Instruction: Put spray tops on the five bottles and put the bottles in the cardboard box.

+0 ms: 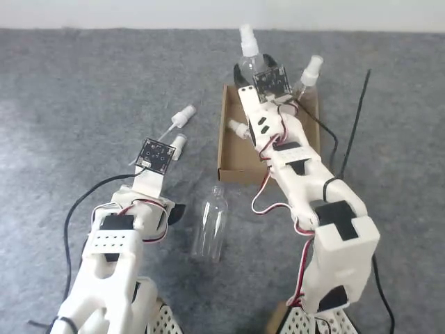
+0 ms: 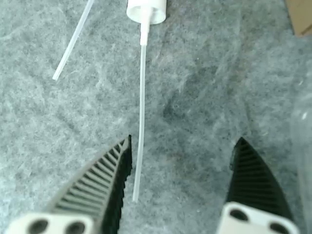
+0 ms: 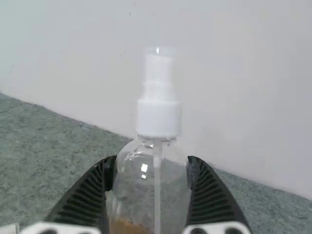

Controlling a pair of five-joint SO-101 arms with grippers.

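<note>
The right gripper (image 3: 152, 190) is clamped on the shoulders of a clear bottle (image 3: 146, 170). The bottle's spray top (image 3: 157, 117) is seated and stands up beyond the fingertips. In the high view this bottle hangs over the far end of the cardboard box (image 1: 233, 163), so I judge it is close to being set in. Just beside the gripper a second capped bottle (image 1: 304, 78) leans at the box's far corner. Back under the arm, a third spray head (image 1: 238, 129) pokes out inside the box.

The left gripper (image 2: 180, 170) is spread wide just over the grey felt (image 2: 209, 73). The dip tube (image 2: 141, 97) of a loose spray top (image 2: 146, 9) lies between its jaws, nearer one of them, and another loose tube (image 2: 73, 44) lies farther out. Back toward this arm's base and off to one side, a bare bottle (image 1: 211, 223) lies uncapped.

By my count about three bottles are capped and at least one is left to cap. The right arm covers most of the box's inside, so the count there is unsure. Whether the third spray head sits on a bottle cannot be told.
</note>
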